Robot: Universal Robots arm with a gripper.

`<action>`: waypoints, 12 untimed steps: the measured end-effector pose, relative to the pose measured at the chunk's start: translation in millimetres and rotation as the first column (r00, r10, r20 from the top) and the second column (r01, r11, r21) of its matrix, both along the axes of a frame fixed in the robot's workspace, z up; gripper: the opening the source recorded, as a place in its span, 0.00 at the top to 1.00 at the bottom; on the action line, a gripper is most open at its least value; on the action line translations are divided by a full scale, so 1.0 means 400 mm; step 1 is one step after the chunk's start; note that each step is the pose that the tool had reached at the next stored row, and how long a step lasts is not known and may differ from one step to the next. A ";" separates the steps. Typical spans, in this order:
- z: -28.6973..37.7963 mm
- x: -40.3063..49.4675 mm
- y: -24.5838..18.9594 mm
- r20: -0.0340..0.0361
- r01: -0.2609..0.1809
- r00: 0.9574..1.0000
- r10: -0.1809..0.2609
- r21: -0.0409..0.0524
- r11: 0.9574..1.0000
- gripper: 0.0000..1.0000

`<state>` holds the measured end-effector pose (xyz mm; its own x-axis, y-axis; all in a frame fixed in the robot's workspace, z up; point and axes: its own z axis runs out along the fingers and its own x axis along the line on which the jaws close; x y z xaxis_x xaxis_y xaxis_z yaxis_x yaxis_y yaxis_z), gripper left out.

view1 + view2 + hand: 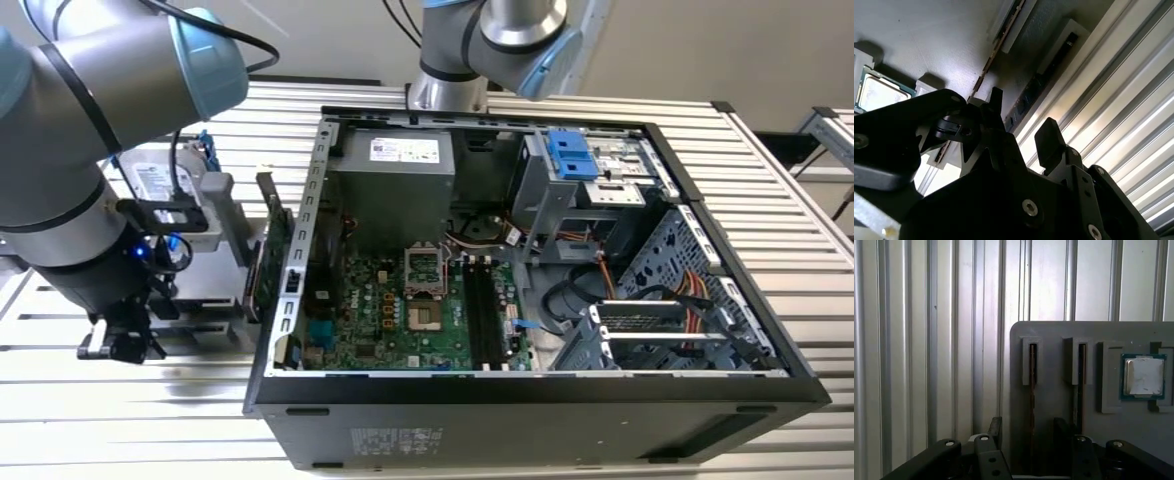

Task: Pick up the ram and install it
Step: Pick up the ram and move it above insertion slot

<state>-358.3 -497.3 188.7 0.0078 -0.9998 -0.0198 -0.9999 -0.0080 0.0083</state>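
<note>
My gripper (pixel 1028 426) hangs with its fingers spread and nothing clamped, one finger to each side of the ram's (pixel 1032 390) near end. The ram stands on its long edge in a slot of the grey holder (pixel 1054 332), its long axis pointing straight away from me, parallel to the metal table's (pixel 904 340) ribs. Just beside it stands a second stick (pixel 1080 385), then a processor (pixel 1144 376). The open computer case (pixel 534 405) sits to the exterior view's right of me.

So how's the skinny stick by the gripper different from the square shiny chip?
The ram is long and thin; the chip is square. The ram stands on edge in a slot; the chip lies flat. The ram looks dark; the chip has a silvery top. Both sit in the gray holder.
</note>
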 end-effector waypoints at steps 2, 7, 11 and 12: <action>0.000 0.000 0.000 0.000 0.000 1.000 0.000 0.000 1.000 0.00; 0.000 0.000 0.003 0.000 -0.001 1.000 0.001 0.000 1.000 0.00; 0.000 0.000 0.002 0.000 -0.004 1.000 0.004 0.000 1.000 0.00; 0.000 0.000 0.002 0.000 -0.005 1.000 0.005 0.000 1.000 0.00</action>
